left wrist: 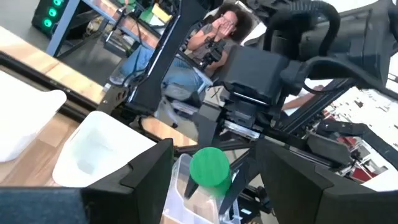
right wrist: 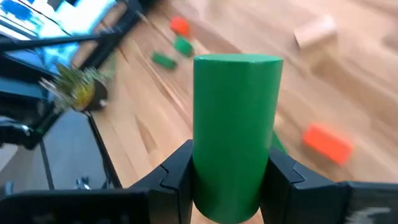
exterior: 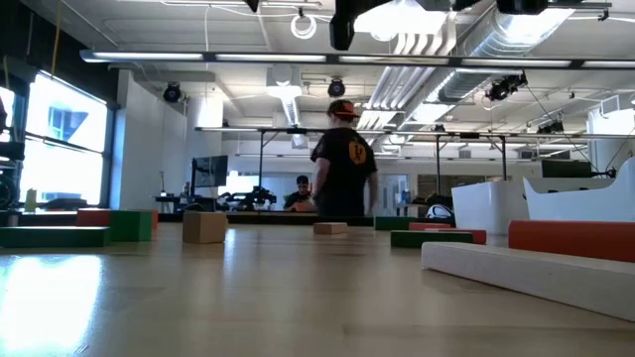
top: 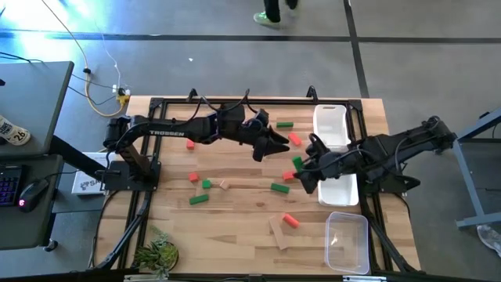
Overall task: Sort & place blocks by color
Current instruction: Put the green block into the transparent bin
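My right gripper (top: 301,166) is shut on a green wooden cylinder (right wrist: 235,130), held above the table's middle right. It also shows in the high view as a green block (top: 297,162). My left gripper (top: 280,146) is open and hovers just to its far left. In the left wrist view the cylinder's round end (left wrist: 208,166) shows between the left fingers, apart from both. Other blocks lie flat on the table: green (top: 284,124), red (top: 295,139), red (top: 192,177), green (top: 206,184), tan (top: 224,185), green (top: 279,187), red (top: 290,220) and a tan bar (top: 279,233). My right gripper pinches the green cylinder's curved sides near one end (right wrist: 227,186) between its two fingers. The cylinder lies across the fingers and sticks out well from between them. The fingers come from the table's right side. The cylinder is lifted clear of the table.
Two white trays (top: 331,125) (top: 341,190) lie along the right side and a clear tray (top: 347,241) at the near right corner. A small plant (top: 156,252) stands at the near left corner. In the low view a person (exterior: 342,164) stands beyond the table.
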Motion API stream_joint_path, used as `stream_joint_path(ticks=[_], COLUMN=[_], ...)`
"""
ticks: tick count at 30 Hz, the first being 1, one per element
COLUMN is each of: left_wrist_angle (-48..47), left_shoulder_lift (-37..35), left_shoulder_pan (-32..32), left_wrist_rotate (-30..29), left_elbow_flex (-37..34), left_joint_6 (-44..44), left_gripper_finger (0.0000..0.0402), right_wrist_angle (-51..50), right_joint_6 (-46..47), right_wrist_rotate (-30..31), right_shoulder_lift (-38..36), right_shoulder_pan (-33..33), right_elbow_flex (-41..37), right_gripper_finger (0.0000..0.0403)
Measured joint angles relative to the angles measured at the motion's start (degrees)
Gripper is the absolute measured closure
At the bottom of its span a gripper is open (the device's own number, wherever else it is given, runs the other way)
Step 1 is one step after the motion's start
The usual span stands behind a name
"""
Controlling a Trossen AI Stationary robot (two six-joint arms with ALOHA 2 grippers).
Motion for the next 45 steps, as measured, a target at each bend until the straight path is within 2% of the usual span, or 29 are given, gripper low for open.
stream_joint_path(ticks=[12, 19, 26, 33, 38, 45], left_wrist_angle=[-8.99, -9.71, -9.72, -9.68, -9.78, -10.60], left_shoulder_lift=[0.00, 0.00, -0.02, -0.03, -0.07, -0.07], left_shoulder_pan=[1.20, 1.07, 1.07, 1.11, 1.11, 1.08], left_wrist_rotate=[-1.76, -1.79, -1.93, -1.94, -2.14, -6.10], left_elbow_flex=[0.00, 0.00, 0.00, 0.00, 0.00, 0.00], left_joint_6=[1.91, 1.47, 1.14, 1.09, 1.09, 1.88], left_gripper_finger=[0.0183, 0.0183, 0.0184, 0.0184, 0.0184, 0.0184], right_wrist_angle=[-15.03, -21.76, -23.08, -22.53, -19.94, -18.99], right_joint_6=[21.17, 32.68, 42.74, 52.51, 58.23, 64.93], right_wrist_rotate=[-0.41, -2.64, -7.99, -15.79, -16.35, -14.33], right_shoulder_lift=[0.26, 5.01, 11.80, 18.02, 19.55, 19.58], right_shoulder_pan=[12.52, 21.19, 28.25, 34.75, 38.32, 42.14], right_elbow_flex=[0.00, -0.02, -0.02, -0.07, -0.07, -0.07], right_gripper_finger=[0.0296, 0.0296, 0.0296, 0.0296, 0.0296, 0.0296])
